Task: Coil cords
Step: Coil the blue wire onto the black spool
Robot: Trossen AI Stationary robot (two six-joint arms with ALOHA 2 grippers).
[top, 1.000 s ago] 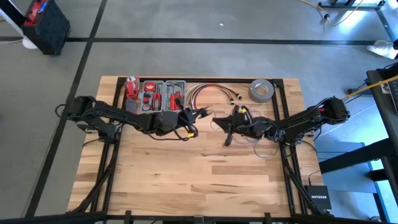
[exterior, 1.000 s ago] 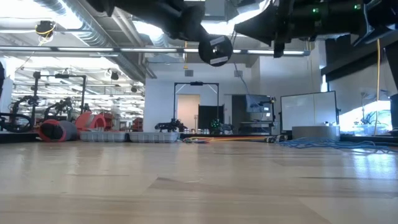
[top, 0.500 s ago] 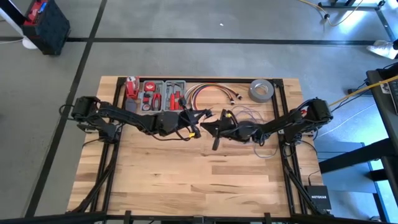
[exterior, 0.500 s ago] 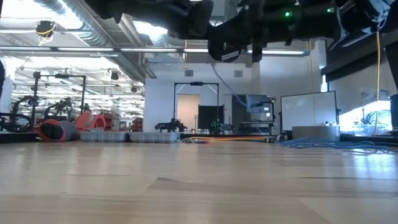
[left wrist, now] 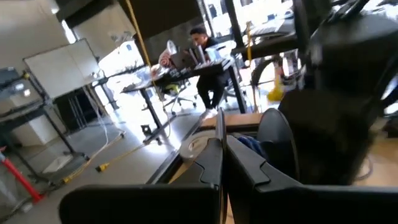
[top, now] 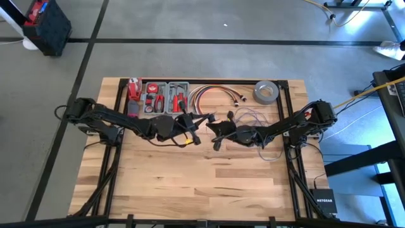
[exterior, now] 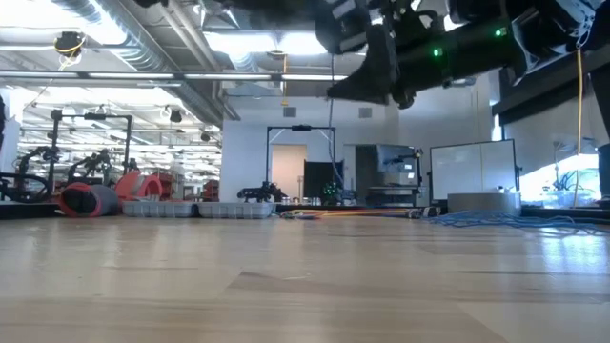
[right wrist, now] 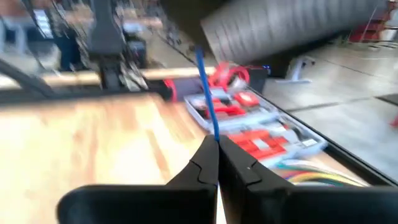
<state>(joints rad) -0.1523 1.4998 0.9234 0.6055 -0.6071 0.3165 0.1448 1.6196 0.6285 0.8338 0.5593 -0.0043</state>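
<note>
Grey-blue wire (right wrist: 205, 93) runs straight out from between the right gripper's (right wrist: 216, 149) fingers, which are pinched tight on it. Rest of this wire lies in loose loops (top: 250, 117) on the wooden table (top: 190, 183), just behind and to the outer side of that gripper (top: 216, 134). Left gripper (top: 197, 126) hangs close to the left of the right one and higher, tips nearly meeting above mid-table; its fingers (left wrist: 211, 163) are pressed together, and whether a cord sits between them I cannot tell. Red tool tray (top: 158, 96) lies behind the left gripper, grey tape roll (top: 266, 92) behind the right arm.
</note>
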